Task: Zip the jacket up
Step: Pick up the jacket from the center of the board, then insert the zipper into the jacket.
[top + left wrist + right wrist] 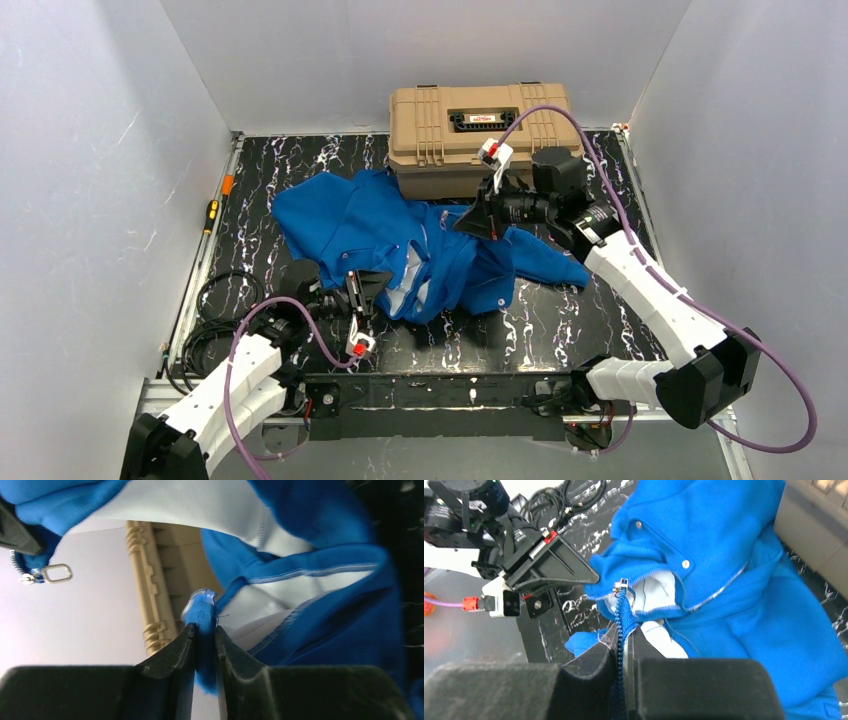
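Jacket (340, 225): royal blue; lining (412, 268) pale grey-white; zipper (716, 594) silvery.
Worktop (560, 320): black, white marble veining.
Case (470, 130), far edge: tan.
My fingers (589, 665): black; my arm shells (640, 275): white; my cables (234, 365): purple.

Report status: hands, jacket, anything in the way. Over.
Left hand shut on a jacket fabric fold. Right hand shut on zipper tape, slider just past fingertips. Jacket crumpled, front unzipped. Tan case close behind.

My left arm (238, 368) and right arm (650, 290) both wear white shells over black joint housings. A purple cable (444, 602) runs along each, ending in a white plug block (499, 603) with a red tab. The fingers (589, 672) I see are matte black wedges.
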Tool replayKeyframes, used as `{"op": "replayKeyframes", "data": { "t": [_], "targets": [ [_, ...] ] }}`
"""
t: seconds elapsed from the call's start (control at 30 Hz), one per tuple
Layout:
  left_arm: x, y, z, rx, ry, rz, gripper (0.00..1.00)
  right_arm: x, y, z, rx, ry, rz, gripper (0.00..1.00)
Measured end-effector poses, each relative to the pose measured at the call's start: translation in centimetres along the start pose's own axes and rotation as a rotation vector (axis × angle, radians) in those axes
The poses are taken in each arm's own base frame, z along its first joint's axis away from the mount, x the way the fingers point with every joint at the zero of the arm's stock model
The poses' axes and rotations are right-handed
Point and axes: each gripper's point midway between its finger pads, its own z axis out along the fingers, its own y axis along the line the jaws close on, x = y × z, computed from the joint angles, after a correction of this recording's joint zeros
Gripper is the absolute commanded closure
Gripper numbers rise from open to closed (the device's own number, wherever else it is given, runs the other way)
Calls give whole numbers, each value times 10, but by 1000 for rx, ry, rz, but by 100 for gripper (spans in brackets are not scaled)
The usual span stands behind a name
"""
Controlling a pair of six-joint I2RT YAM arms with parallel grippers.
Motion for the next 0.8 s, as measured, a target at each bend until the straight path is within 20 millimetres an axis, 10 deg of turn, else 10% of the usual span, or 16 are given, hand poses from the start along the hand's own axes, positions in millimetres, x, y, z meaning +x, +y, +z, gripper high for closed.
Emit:
{"op": "replayKeyframes", "data": {
  "t": [0.17,0.3,0.53,0.8],
  "targets": [
    [-12,-42,-3,146,-26,-80,25,29,-10,1,34,74,28,99],
    [-22,-66,-8,240,-48,-164,13,40,-12,0,45,103,41,99],
    [-29,-57,-13,298,-47,-370,13,50,-14,1,47,118,47,99],
    [-18,-23,0,323,19,-883,43,56,-15,2,47,127,62,99]
  ]
}}
